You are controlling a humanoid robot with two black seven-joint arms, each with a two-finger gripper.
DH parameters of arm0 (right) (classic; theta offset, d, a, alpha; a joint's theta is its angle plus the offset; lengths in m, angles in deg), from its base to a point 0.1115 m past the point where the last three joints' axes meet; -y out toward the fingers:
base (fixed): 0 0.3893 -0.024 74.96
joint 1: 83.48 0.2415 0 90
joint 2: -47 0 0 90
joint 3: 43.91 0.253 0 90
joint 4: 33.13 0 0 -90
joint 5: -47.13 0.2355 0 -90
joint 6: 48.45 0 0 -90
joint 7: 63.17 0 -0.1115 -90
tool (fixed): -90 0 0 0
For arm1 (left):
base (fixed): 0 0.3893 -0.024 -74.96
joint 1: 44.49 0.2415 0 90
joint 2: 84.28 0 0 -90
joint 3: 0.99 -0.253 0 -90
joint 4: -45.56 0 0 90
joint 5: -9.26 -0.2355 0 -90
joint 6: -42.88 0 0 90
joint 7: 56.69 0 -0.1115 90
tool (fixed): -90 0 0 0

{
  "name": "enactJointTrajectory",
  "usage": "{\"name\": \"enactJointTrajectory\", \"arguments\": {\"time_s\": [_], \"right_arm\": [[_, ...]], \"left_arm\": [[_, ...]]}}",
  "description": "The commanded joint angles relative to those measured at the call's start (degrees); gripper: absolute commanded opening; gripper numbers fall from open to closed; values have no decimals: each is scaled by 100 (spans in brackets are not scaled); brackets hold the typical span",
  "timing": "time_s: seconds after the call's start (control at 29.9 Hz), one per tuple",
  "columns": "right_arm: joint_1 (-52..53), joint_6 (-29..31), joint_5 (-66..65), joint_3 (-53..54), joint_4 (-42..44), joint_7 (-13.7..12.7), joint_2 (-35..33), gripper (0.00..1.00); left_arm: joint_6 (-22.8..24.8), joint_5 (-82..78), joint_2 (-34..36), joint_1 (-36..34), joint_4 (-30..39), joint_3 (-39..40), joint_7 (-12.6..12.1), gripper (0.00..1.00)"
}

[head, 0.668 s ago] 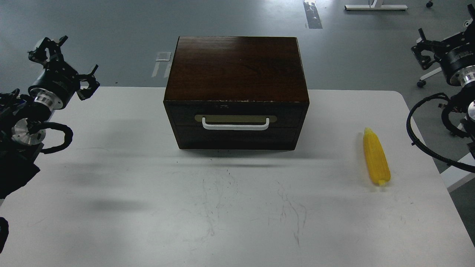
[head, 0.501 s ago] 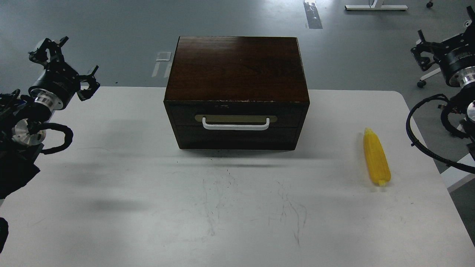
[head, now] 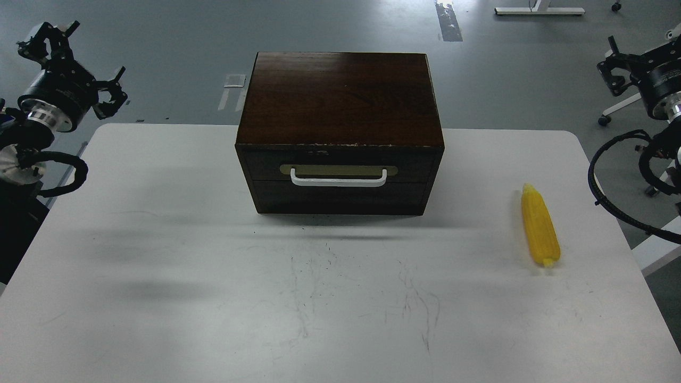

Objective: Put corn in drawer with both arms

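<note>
You are looking down on a white, scuffed table (head: pixel 213 298) set on a grey floor, with a dark wooden box (head: pixel 340 96) standing at its far middle. The drawer (head: pixel 339 166) in the box front is shut, its white bar handle (head: pixel 338 180) facing you on a brass-coloured plate.

The corn (head: pixel 540 226) lies flat on the table to the right of the box, well apart from it, tapered tip pointing away from you.

Your left end effector (head: pixel 72 64) hangs off the table's far left corner, fingers spread and empty. Your right end effector (head: pixel 620 66) sits at the far right edge; its fingers are parted too.

Expect the corn to be light and soft-looking, so it may give under pressure; its bumpy kernels should offer grip. Take it across the thick middle, not the narrow tip, where it could squirt out. The handle looks rigid: hook it at the centre so the drawer pulls straight. With 2 arms, 1 opens and 1 carries.
</note>
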Motion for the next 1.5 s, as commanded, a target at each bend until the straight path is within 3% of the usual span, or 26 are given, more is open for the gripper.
{"name": "enactJointTrajectory", "arguments": {"time_s": [0.0,0.03,0.1,0.27,0.4,0.53,0.8,0.94,1.17,1.27,1.47], "right_arm": [[2,17,0,0,1,0,-2,100],[2,17,9,0,1,0,-2,100],[2,17,0,0,1,0,-2,100],[2,17,0,-8,1,0,-19,100],[2,25,0,-8,9,0,-28,100],[2,34,0,-8,9,0,-107,100],[-16,69,0,-17,9,0,-291,100],[-33,87,0,-26,9,0,-345,100],[-33,69,0,-17,9,53,-353,100],[-33,69,0,-17,18,53,-353,100],[2,78,0,-26,203,53,-336,100]], "left_arm": [[1,-828,40,-511,11,6,193,97],[1,-1125,84,-677,63,-3,359,97],[1,-1608,189,-879,308,-11,457,97],[1,-2955,453,-1285,1635,-12,483,97],[1,-4375,480,-1487,3249,-12,475,97],[1,-6123,322,-1566,4428,-12,475,97],[1,-8858,-118,-1601,5783,-125,510,95],[1,-9871,-267,-1733,6145,-573,571,92],[1,-11892,-461,-2172,6181,-2223,580,84],[1,-12035,-461,-2593,6189,-3032,633,84],[-101,-12202,-487,-2674,6119,-3439,633,81]]}}
